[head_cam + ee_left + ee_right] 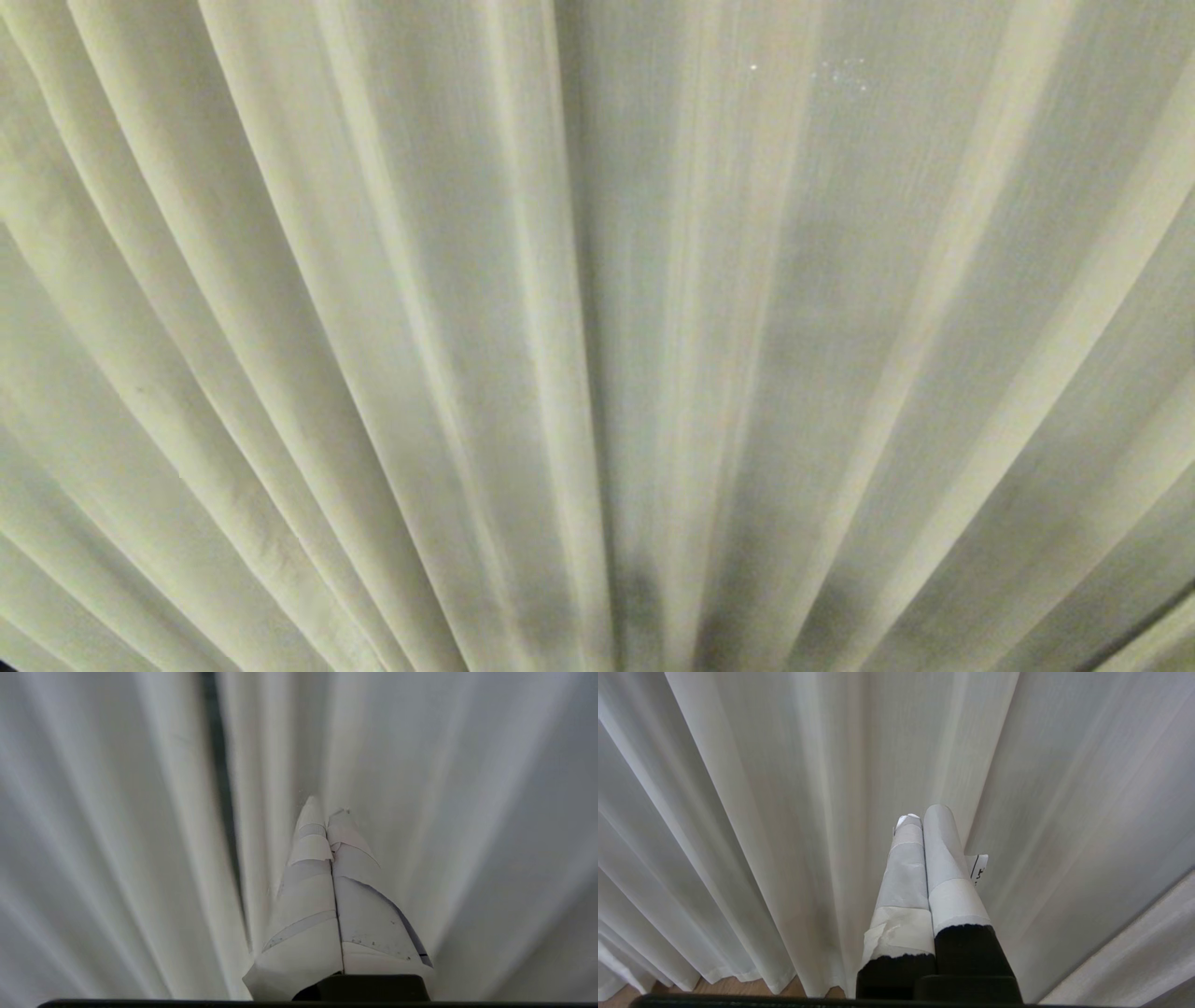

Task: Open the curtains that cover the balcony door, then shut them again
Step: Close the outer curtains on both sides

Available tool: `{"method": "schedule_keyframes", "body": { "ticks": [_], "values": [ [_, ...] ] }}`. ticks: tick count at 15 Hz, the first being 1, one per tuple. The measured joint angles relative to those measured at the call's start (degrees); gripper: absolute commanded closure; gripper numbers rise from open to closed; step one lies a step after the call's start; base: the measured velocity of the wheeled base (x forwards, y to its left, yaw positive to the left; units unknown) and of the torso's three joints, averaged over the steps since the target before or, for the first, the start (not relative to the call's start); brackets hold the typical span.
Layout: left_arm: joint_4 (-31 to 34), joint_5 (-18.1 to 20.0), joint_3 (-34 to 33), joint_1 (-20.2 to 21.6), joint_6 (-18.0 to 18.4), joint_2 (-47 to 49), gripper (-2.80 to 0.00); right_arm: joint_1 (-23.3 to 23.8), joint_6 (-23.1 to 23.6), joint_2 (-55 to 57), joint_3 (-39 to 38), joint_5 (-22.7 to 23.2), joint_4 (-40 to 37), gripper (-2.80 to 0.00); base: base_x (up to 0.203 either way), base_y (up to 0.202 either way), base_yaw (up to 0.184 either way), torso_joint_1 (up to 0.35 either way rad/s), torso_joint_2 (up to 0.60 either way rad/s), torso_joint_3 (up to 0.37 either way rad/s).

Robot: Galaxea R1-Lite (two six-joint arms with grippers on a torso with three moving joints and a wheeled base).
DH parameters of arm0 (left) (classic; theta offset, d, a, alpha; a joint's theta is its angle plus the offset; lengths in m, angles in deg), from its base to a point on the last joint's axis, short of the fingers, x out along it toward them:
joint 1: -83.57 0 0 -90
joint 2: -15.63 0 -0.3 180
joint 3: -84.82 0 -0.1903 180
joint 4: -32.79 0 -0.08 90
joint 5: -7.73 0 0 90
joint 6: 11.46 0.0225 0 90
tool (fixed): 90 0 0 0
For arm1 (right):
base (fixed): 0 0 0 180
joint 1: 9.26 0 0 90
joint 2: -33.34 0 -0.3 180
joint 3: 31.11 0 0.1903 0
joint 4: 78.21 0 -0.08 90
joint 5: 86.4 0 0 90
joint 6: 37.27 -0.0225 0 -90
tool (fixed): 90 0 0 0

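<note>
Left gripper (pixel 327 812): paper-taped fingers pressed flat together, nothing caught between them. Tips point straight into the curtains (pixel 444 812), very close to the cloth; contact cannot be confirmed. A narrow dark slit (pixel 219 788) runs between two folds just beside the fingers, on the side of the thinner-taped finger; what lies behind the slit is too dark to name.

Right gripper (pixel 924 814): fingers likewise closed against each other, holding nothing, white tape over black bases. A small paper tag (pixel 979 868) sticks out beside one finger. This arm is aimed at the pleats too, with the hem and a strip of wooden floor (pixel 738 987) visible below the cloth in its wrist view.

Head view: cream pleated fabric (pixel 597 327) fills the whole frame, folds fanning outward from low centre. Neither arm shows there. Panels hang drawn across; no glass or door frame can be made out through them.
</note>
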Motion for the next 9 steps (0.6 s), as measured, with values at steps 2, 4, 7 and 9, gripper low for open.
{"method": "schedule_keyframes", "body": {
  "ticks": [2,4,7,9],
  "values": [
    [0.0,2.4,-3.1,0.0,1.2,-2.2,0.00,0.0,0.0,0.0,0.0,0.0,0.0,0.00,0.000,0.000,0.000,0.000,0.00,0.000],
    [0.1,1.8,-6.9,-0.9,2.1,-5.8,0.00,0.0,0.0,0.0,0.0,0.0,0.0,0.00,0.000,0.000,0.000,0.000,0.00,0.000],
    [5.6,0.5,-10.2,-1.3,2.4,-11.9,0.00,0.0,-0.1,0.0,0.0,0.0,0.0,0.00,0.000,0.000,0.000,0.000,0.00,0.000],
    [6.7,0.0,-10.7,-1.3,2.2,-13.8,0.00,0.0,0.0,0.0,0.0,0.0,0.0,0.00,0.000,0.000,0.000,0.000,0.00,0.000]
  ]
}}
